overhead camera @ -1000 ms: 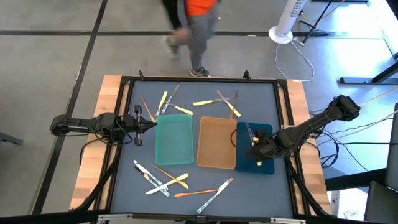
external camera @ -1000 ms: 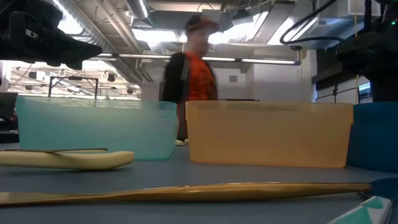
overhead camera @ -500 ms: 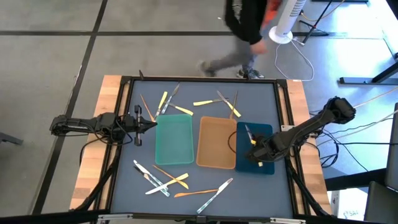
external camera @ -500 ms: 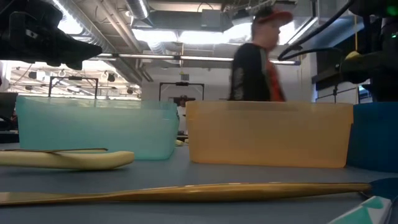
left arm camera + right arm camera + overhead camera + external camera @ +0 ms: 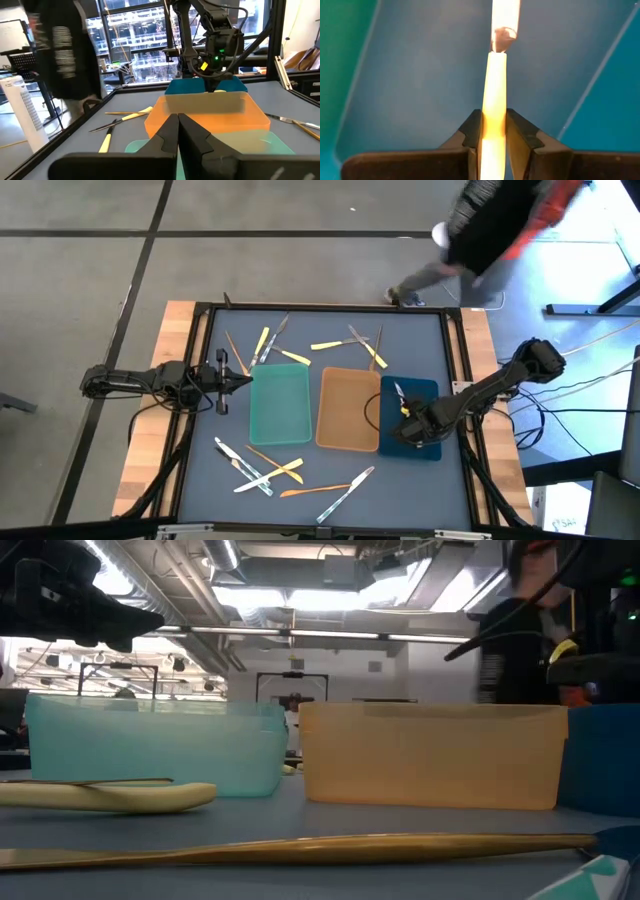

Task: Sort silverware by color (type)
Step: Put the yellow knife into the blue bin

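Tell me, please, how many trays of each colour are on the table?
Teal tray: 1
Orange-tan tray: 1
Dark blue tray: 1
Total: 3

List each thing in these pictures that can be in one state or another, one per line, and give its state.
Right gripper: jaws shut on the yellow-handled utensil, above the blue tray.
Left gripper: jaws shut, empty, beside the teal tray.
Yellow-handled utensil: held, not yet released into the blue tray.
Teal tray: empty.
Tan tray: empty.
Loose silverware: unsorted on the table, in two clusters.
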Tool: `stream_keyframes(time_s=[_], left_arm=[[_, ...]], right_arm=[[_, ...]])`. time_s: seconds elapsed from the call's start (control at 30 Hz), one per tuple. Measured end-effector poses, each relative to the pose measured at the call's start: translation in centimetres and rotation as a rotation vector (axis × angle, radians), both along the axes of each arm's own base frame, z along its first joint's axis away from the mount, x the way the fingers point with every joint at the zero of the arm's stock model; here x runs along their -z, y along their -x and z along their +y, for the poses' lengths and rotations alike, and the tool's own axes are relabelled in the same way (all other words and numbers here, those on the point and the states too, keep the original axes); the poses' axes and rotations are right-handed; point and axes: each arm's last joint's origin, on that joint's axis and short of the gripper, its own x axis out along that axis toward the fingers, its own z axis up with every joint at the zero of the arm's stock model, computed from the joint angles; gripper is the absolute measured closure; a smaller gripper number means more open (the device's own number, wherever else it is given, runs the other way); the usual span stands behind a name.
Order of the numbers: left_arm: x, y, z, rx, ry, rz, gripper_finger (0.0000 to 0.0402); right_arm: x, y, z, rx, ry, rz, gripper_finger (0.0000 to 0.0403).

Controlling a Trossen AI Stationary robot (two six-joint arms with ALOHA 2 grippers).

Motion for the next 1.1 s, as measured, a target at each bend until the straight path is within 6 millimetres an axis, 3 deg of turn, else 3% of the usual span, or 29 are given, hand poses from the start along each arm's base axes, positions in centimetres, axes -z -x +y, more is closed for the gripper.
stream_keyframes(time_s=[1.1], left_arm=[[0.0,0.0,0.0,0.0,0.0,0.0,0.0401]], right_arm=[[0.8,-0.51,0.27,0.001,0.003,0.008,0.0345]])
